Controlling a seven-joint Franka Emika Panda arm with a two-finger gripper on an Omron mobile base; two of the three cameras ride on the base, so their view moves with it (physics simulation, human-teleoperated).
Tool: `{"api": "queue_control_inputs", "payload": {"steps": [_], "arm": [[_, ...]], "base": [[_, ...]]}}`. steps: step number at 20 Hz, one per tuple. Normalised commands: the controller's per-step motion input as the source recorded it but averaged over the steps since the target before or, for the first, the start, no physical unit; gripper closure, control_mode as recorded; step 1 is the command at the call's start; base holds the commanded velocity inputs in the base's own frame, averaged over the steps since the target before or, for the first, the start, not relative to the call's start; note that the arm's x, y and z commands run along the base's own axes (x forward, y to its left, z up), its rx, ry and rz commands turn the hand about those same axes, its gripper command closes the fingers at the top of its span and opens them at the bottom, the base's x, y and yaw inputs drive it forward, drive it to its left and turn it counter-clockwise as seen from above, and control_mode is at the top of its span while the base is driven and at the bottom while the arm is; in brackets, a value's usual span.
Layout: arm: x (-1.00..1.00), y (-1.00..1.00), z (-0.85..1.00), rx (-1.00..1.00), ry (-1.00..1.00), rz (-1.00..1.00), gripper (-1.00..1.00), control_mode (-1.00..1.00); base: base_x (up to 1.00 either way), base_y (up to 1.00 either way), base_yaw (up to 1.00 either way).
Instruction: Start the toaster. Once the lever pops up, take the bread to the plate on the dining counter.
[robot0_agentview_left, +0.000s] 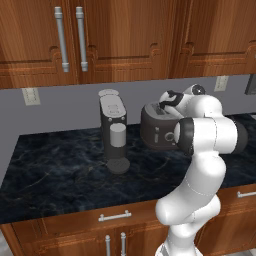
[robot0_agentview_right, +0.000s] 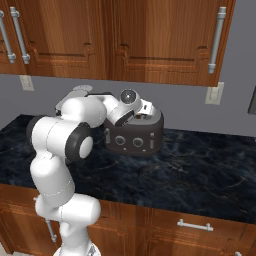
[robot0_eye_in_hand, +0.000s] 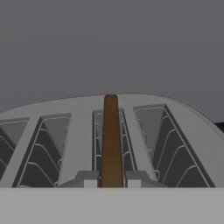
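We see the coffee machine (robot0_agentview_left: 114, 131) standing just left of the toaster (robot0_agentview_right: 135, 136), narrowing any approach from that side. Wall cabinets (robot0_agentview_left: 125, 37) hang above and the grey wall (robot0_agentview_left: 65, 107) closes in behind. The counter (robot0_agentview_right: 200, 165) lies bare to the toaster's right and in front. The slots beside the bread (robot0_eye_in_hand: 111, 140) stand open.

Base views flank toaster (robot0_agentview_left: 157, 127); hand view close above slots.
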Motion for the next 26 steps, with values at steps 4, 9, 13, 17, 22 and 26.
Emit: {"api": "queue_control_inputs", "payload": {"steps": [4,9,13,17,22,26], "arm": [[0.00,0.00,0.00,0.00,0.00,0.00,1.00,-1.00],[0.00,0.00,0.01,0.00,0.00,0.00,1.00,-1.00],[-0.10,0.00,0.09,0.00,-0.02,0.00,1.00,-1.00],[-0.09,0.00,0.14,0.00,-0.12,0.00,1.00,-1.00],[-0.20,0.00,0.10,0.00,-0.17,0.00,1.00,-1.00],[-0.21,0.00,0.09,0.00,-0.11,0.00,1.00,-1.00]], "base": [[0.00,0.00,0.00],[0.00,0.00,0.00],[0.00,0.00,0.00],[0.00,0.00,0.00],[0.00,0.00,0.00],[0.00,0.00,0.00]]}}
